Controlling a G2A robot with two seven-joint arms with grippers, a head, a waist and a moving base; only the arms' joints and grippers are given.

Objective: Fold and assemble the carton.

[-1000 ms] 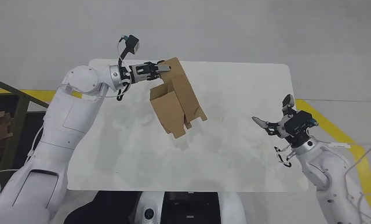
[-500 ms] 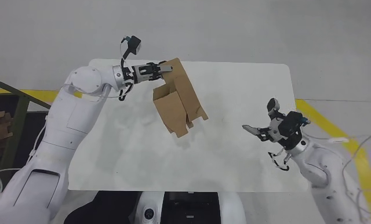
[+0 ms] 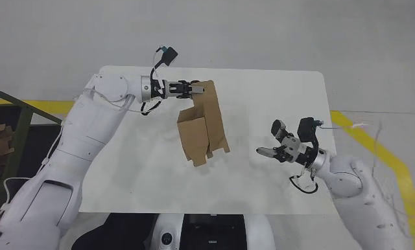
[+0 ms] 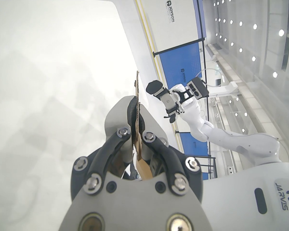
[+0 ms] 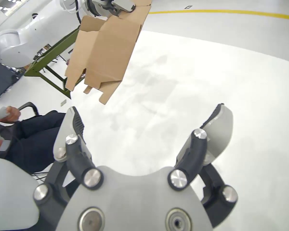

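One white table [image 3: 259, 179] took up most of the top view, its rounded corners set against a grey floor. Over its left-centre part hung the carton [image 3: 202, 124], a brown cardboard sleeve, part opened, with one end up at the left gripper [image 3: 198, 89] and its notched flaps at the other end pointing toward the robot.

From above, the carton read as two long panels meeting at a crease. The right wrist view gave its depth: the carton [image 5: 110, 46] stood as an open tube hanging slantwise, hollow at the upper end, its lower flaps loose and uneven. Whether those flaps touched the tabletop could not be told. The left wrist view met the carton [image 4: 136, 82] edge-on, as a thin strip of board.

That same view showed the left gripper [image 4: 136, 111] with both pads pressed flat against the strip, clamped on the carton's top edge. Seen from across the table, the left gripper [image 5: 125, 7] gripped the upper corner of the tube.

The right gripper [image 3: 269, 140] hovered over the table's right part, well apart from the carton, pointed toward it. Its jaws [image 5: 147, 114] stood wide apart, with bare tabletop between them; the left wrist view showed the right gripper [image 4: 162, 103] likewise spread.

Printed lettering sat on blue and white wall panels [image 4: 173, 25] behind the table.
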